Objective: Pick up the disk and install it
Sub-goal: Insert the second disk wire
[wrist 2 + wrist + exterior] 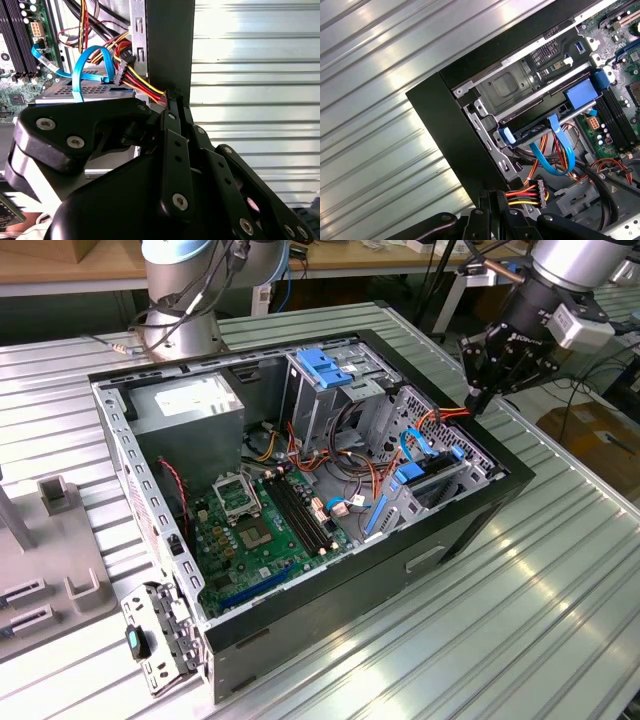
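The disk (432, 476) lies flat in the drive bay at the exterior view's right end of the open computer case (470, 530), with blue rails at its ends. In the first wrist view the disk (536, 129) is a dark slab between two blue tabs, and blue data cables loop off it. My gripper (478, 400) hangs just above the case's right edge, beyond the disk. Its black fingers are shut together, and in both wrist views the fingertips (169, 102) (490, 196) touch a red, yellow and black wire bundle (520, 192). Nothing of the disk is between them.
Inside the case are a green motherboard (255, 530), a grey power-supply box (190, 405) and a metal cage topped by a blue bracket (325, 365). A second arm's base (180, 300) stands behind the case. Ribbed metal table (540, 600) surrounds it; grey fixtures (60, 540) sit on the left.
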Controlling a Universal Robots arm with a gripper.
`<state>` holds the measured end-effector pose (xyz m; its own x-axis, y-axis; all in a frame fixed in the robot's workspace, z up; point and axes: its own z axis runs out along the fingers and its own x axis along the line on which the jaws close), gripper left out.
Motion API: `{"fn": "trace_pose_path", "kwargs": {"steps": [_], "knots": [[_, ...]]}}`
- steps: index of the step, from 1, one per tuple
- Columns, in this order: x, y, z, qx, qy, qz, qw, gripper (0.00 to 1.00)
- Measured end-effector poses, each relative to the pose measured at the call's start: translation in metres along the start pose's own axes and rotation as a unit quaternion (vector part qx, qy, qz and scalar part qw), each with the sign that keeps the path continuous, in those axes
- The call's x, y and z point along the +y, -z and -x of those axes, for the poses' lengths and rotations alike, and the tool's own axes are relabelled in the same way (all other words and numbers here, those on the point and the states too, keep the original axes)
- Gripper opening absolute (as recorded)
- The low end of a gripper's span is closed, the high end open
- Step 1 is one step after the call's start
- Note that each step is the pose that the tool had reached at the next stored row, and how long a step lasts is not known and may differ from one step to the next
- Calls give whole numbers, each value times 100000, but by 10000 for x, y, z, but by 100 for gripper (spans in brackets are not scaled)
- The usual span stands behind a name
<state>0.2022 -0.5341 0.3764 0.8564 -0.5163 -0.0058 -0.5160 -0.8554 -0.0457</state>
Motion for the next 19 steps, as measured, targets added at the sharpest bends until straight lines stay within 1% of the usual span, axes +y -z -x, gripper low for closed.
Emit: {"fn": "trace_pose_path", "kwargs": {"steps": [1,3,8,10,12,19], "knots": [[2,2,5,11,3,12,100000,16],[24,2,41,12,-27,10,100000,16],[88,0,146,15,-154,5,100000,16],[142,-4,235,18,-248,1,100000,16],[167,-5,277,20,-282,1,100000,16],[174,-5,287,22,-282,5,100000,16]]}}
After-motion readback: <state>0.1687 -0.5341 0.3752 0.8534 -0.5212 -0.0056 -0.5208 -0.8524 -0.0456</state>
